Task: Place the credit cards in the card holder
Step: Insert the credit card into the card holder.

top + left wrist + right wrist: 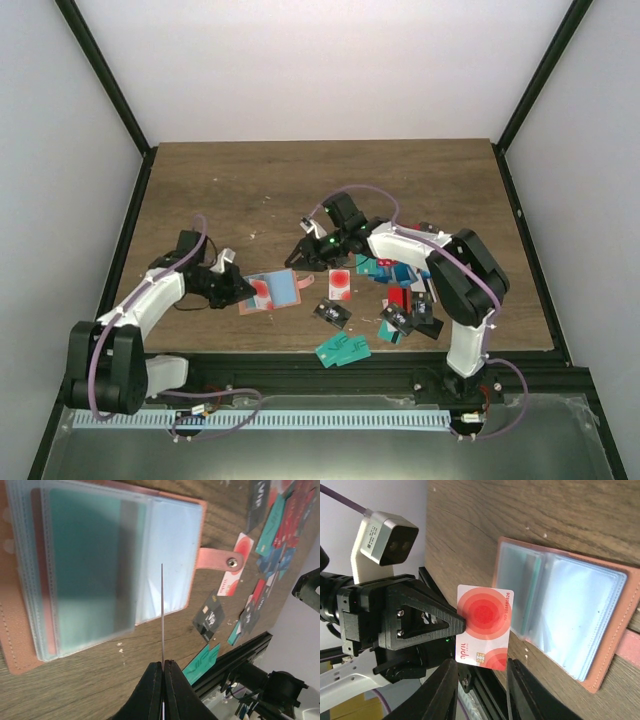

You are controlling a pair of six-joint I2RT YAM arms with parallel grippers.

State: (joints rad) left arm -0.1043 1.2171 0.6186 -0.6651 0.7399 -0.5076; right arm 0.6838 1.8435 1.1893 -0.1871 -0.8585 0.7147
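Wood table (300,180), L hand (162,666) low w/ card (485,625)

The brown wooden surface (300,180) carries an open card holder (283,290) near its front edge, with credit cards (340,350) scattered rightward.

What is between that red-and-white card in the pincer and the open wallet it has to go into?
Nothing visible. The left pincer holds the card close to the card holder, which lies open with its clear pockets facing up. The right pincer is apart from both.
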